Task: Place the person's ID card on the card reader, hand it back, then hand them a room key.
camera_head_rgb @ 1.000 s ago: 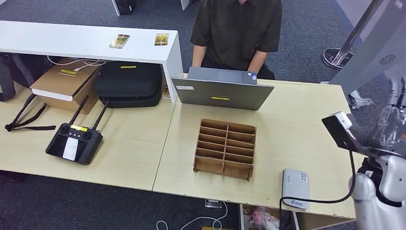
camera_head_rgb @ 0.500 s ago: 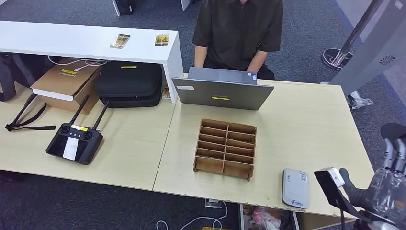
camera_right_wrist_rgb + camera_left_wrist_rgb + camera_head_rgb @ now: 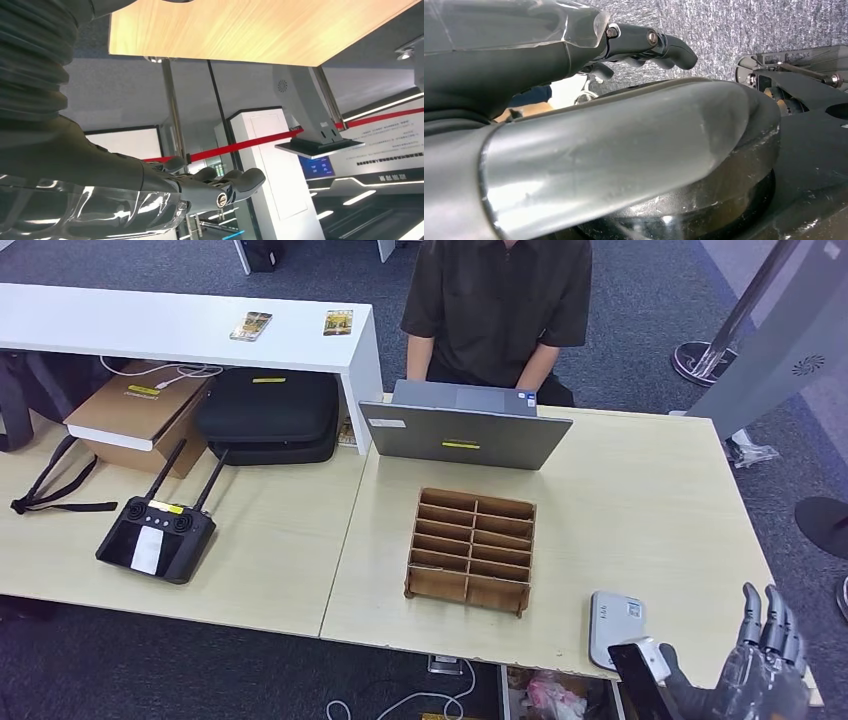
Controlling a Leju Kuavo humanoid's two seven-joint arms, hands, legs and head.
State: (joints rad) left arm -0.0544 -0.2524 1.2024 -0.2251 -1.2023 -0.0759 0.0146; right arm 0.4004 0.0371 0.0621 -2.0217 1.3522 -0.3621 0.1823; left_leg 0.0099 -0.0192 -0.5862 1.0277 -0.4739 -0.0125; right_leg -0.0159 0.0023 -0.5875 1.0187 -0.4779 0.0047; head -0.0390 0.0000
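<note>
2 cards (image 3: 249, 326) (head view) on shelf (image 3: 150, 325)

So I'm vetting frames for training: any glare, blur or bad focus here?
Head view: evenly lit, sharp, soft shadows under the wooden organizer. Left wrist view: left hand close, blurred, with glare streaks. Right wrist view: right hand soft, its clear cover reflecting light.
</note>
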